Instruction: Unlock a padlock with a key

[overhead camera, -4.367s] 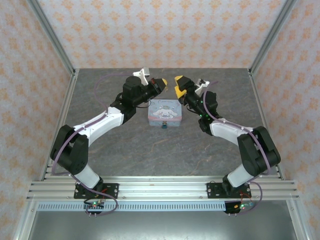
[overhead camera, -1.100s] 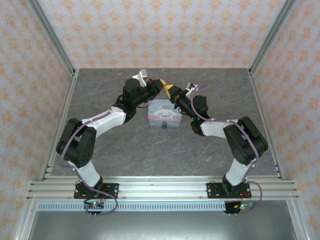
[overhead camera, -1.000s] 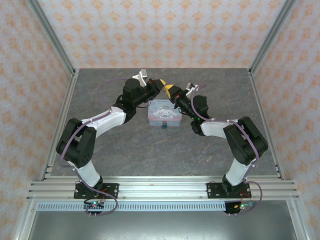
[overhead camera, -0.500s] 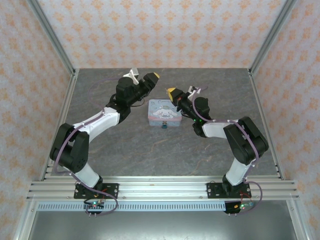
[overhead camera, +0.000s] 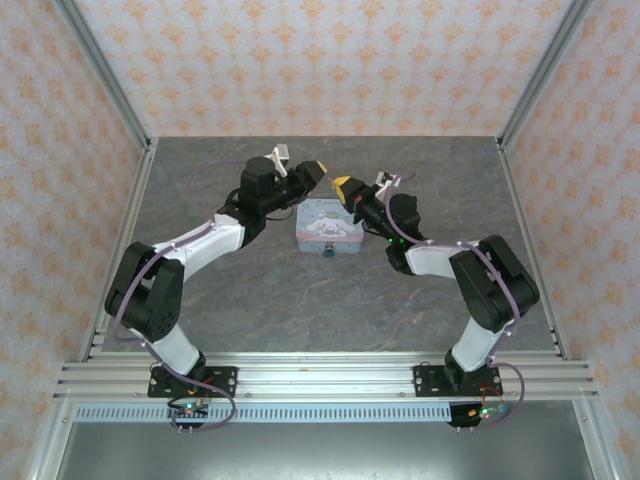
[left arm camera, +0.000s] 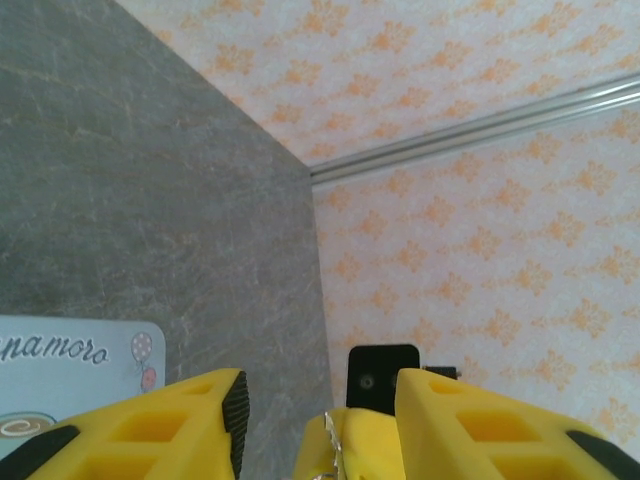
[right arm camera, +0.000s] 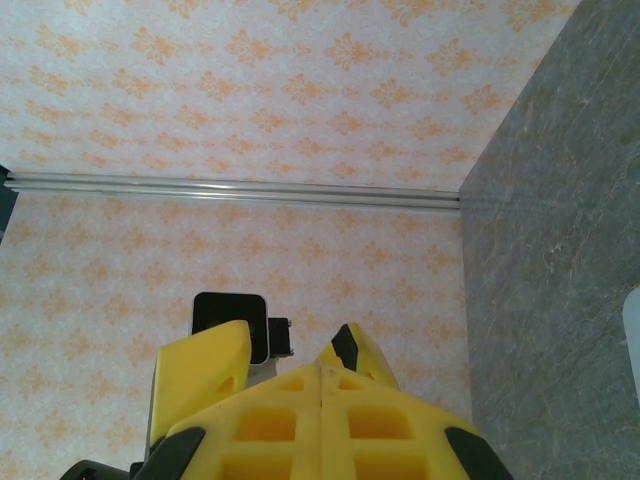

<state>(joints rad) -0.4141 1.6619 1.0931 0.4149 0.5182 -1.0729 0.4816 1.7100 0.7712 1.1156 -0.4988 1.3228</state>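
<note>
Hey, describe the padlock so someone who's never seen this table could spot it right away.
Start at the grey table and find the pastel cartoon-printed tin near its middle. Just at the tin's near edge sits the padlock: a tiny dark teal block, far smaller and darker than the pale tin.

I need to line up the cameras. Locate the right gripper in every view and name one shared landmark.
Top external: right gripper just right of centre, facing the left gripper.
Left wrist: right gripper at bottom centre, in the gap between the left gripper's fingers.
Right wrist: right gripper at bottom centre, shut.
Shared landmark: the grey table.
</note>
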